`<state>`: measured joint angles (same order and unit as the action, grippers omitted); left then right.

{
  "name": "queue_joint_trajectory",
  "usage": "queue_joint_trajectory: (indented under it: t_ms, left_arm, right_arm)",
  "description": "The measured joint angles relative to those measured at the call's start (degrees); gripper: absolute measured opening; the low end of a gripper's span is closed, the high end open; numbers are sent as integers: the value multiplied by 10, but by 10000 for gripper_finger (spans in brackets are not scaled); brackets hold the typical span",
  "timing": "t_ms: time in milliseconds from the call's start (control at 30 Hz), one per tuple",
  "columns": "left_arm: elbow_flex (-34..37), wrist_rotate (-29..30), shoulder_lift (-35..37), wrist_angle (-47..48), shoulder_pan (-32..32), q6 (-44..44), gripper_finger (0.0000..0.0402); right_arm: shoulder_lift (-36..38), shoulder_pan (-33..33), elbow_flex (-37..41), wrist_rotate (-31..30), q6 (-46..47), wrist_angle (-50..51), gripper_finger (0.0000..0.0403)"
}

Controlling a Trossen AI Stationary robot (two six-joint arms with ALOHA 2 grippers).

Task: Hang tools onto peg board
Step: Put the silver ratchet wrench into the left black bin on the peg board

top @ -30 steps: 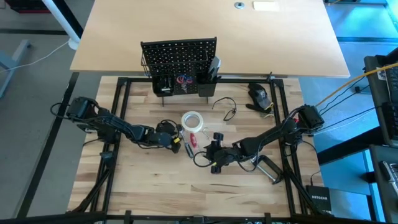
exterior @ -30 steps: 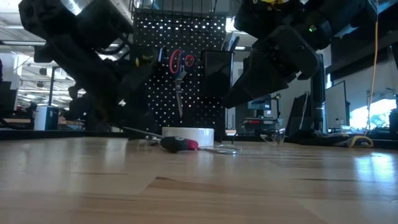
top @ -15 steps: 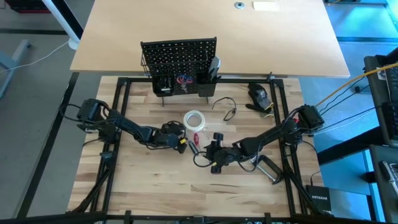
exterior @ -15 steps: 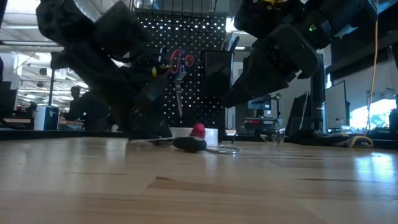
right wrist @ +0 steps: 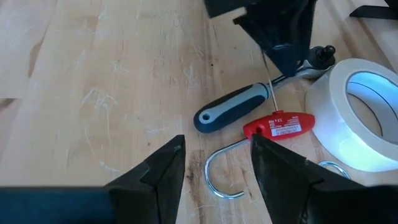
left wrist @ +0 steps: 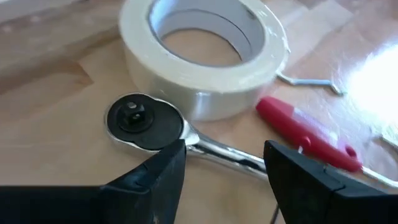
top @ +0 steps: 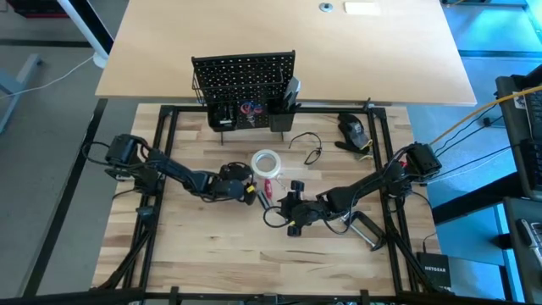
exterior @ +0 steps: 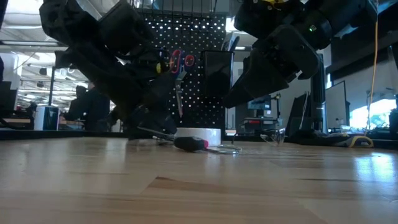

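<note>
Straddling ratchet (left wrist: 186,134) shaft, left tool (left wrist: 225,171) apart (unclamped) | round head at tape roll (left wrist: 202,56), grip away

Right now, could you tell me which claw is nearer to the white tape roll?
Left. The left claw is open just beside the white tape roll, straddling the ratchet's metal shaft. The right claw hovers open farther off.

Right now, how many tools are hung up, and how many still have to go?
Done: the scissors already hang on the peg board. In hand: nothing yet; the left pincer is open, straddling the ratchet shaft beside the tape. The right pincer hovers open over a hook. Left: ratchet, tape, the red tool and the hook all still lie on the table.
</note>
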<state>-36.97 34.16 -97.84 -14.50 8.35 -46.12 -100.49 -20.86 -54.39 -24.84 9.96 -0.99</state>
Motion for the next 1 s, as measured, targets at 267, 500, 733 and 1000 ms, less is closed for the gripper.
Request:
queue_joint_trajectory:
  t_ms: [267,500,733,1000]
  left_arm:
    - [-1,4,-26,-31,-12,4,205]
    - [-2,-41,-20,6,-16,28,205]
    - [-2,-77,38,122,-6,35,205]
    - [0,-80,118,302,8,-2,205]
  right_arm:
    - [0,0,0,0,0,0,182]
    - [0,-1,0,0,0,1,182]
    - [0,-1,0,0,1,13,182]
    - [0,-1,0,0,2,12,182]
